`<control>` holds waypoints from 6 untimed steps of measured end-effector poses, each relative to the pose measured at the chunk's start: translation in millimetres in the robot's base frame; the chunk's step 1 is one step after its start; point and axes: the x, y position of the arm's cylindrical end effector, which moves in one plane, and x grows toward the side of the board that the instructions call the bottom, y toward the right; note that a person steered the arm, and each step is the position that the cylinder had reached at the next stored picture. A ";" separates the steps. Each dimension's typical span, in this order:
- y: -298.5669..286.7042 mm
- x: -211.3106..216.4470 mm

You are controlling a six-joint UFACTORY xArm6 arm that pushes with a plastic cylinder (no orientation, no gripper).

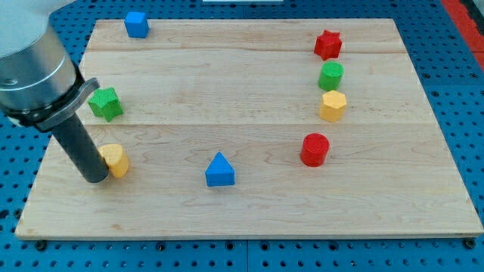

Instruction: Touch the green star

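The green star lies at the view's left on the wooden board. My tip rests on the board below the star, touching the left side of a yellow block. The rod rises from the tip up and to the left, and its upper part passes just left of the green star. The tip is about a block's width and more below the star.
A blue cube sits at the top left. A blue triangle is at the bottom middle. At the right are a red star, a green cylinder, a yellow hexagon and a red cylinder.
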 end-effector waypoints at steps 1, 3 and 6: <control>-48.6 -5.5; -103.3 -81.3; -36.5 -133.2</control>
